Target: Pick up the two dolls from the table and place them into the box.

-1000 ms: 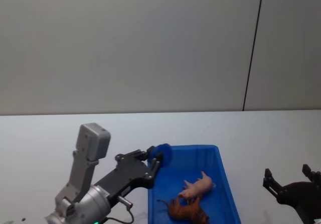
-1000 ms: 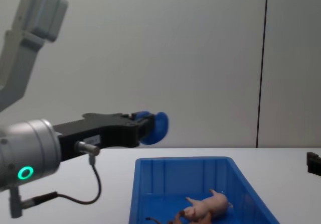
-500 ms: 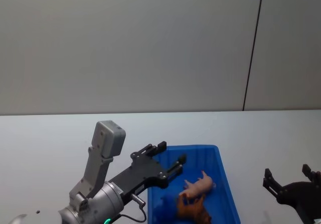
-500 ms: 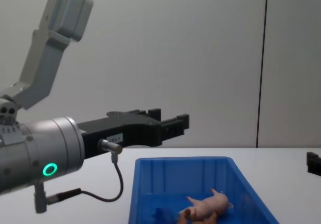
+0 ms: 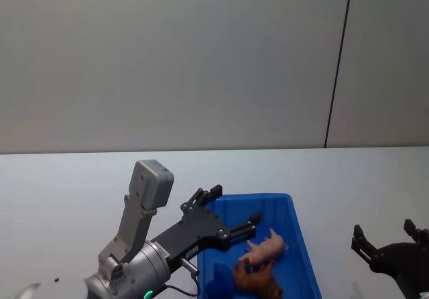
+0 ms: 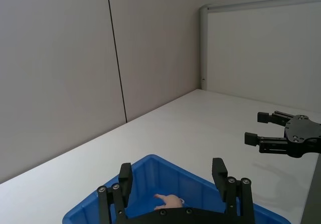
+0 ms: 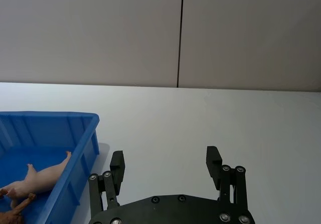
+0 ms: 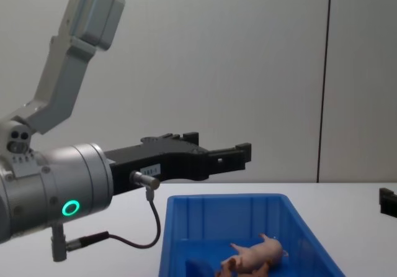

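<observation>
Left hand (image 5: pixel 233 210) wide, empty, over blue bin (image 5: pixel 299 245); pink pig (image 5: pixel 267 248), brown animal (image 5: pixel 255 280) inside. Right hand (image 5: pixel 387 238) wide, parked over tabletop (image 5: pixel 67 185).

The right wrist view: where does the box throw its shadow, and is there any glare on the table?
Right wrist view: the box throws a soft shadow on the table beside its wall, toward the right gripper; no glare there. Head view: table evenly lit.

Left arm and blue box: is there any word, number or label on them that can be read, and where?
Small white label on the left gripper body: print too small to read.
Blue box: no text visible.
Pink pig and brown animal: no text visible.
</observation>
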You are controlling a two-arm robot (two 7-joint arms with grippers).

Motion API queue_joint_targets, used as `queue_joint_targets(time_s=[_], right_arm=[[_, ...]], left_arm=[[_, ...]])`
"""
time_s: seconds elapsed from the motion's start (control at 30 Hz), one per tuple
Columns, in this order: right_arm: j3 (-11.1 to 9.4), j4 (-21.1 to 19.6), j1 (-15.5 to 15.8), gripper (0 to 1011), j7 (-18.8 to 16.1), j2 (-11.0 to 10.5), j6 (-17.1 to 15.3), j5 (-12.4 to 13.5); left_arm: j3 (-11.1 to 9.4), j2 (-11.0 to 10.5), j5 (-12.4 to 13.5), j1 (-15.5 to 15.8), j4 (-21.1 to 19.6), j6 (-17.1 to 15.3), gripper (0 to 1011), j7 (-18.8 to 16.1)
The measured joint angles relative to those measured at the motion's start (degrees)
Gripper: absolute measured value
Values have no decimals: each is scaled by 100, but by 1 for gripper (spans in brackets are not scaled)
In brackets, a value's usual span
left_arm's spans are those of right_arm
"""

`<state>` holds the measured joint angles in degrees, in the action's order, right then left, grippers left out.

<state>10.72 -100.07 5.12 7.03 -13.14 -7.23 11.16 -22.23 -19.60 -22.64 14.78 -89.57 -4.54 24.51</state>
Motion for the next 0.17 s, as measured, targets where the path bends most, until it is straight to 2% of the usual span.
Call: queue_joint_targets(time_s=[0.17], right_arm=[[0,0,0,1001,0,0,0,0]], left_arm=[[-5,10,3,12,14,0,1001,18]])
